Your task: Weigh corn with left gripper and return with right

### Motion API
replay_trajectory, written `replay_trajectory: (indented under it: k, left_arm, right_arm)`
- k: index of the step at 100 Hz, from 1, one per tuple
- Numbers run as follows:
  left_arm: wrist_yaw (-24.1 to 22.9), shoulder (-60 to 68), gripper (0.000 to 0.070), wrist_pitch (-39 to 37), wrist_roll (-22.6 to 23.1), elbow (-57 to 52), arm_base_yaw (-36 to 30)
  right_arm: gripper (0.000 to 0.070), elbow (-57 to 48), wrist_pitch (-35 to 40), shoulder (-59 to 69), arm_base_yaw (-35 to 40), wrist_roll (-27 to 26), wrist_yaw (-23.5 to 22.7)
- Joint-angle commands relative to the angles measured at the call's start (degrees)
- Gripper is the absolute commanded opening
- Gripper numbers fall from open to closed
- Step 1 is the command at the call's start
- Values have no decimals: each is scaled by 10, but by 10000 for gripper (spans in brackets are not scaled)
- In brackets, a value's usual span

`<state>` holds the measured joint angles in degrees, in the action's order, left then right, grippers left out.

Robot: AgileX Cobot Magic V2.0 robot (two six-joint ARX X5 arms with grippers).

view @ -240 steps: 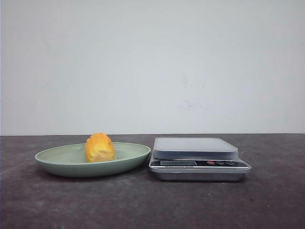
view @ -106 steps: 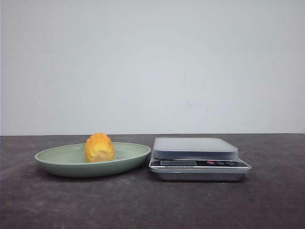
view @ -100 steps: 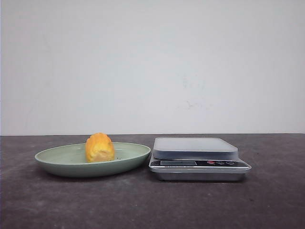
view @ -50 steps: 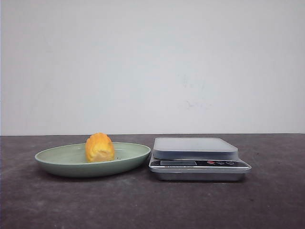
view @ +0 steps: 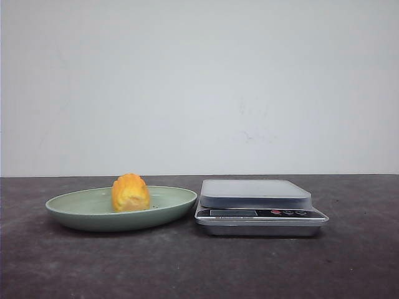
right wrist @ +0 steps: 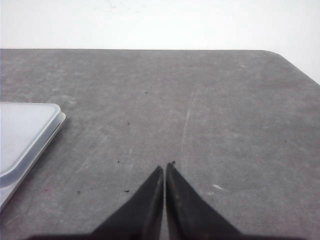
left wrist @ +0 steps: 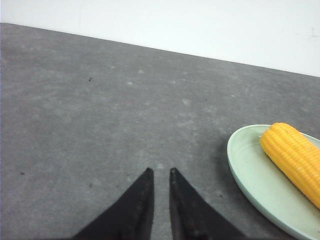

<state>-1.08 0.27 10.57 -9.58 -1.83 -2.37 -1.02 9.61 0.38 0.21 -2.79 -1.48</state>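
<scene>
The corn (view: 130, 193) is a stubby yellow-orange cob lying in the green plate (view: 75, 208) at the left of the table; it also shows in the left wrist view (left wrist: 295, 157) on the plate (left wrist: 255, 175). My left gripper (left wrist: 160, 172) hangs over bare table beside the plate, apart from the corn, its fingers a narrow gap apart and empty. My right gripper (right wrist: 165, 166) is over bare table to the right of the scale (right wrist: 22, 135), fingers pressed together and empty. Neither gripper shows in the front view.
A silver kitchen scale (view: 259, 205) with a flat grey platform stands just right of the plate, almost touching it. A white wall runs behind the dark grey table. The table's rounded far right corner (right wrist: 287, 57) shows in the right wrist view.
</scene>
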Motion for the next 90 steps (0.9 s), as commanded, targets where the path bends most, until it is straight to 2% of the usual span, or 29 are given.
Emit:
replay_trajectory:
  k: [1,71,84,90]
  left_arm:
    - [2,-1,10,2,8,10,0]
    - [2,-1,10,-1,8,10,0]
    - [2,-1,11,-7,8,10,0]
    - [2,-1,10,-16,8,10,0]
  right_arm:
    - [0,2,-7,-2,-1,-2,0]
    - [0,2,-7,-2,-1,-1,0]
    - [0,2,-33,-2,-1,54,4]
    - [0,2,-63,-2,-1,58,3]
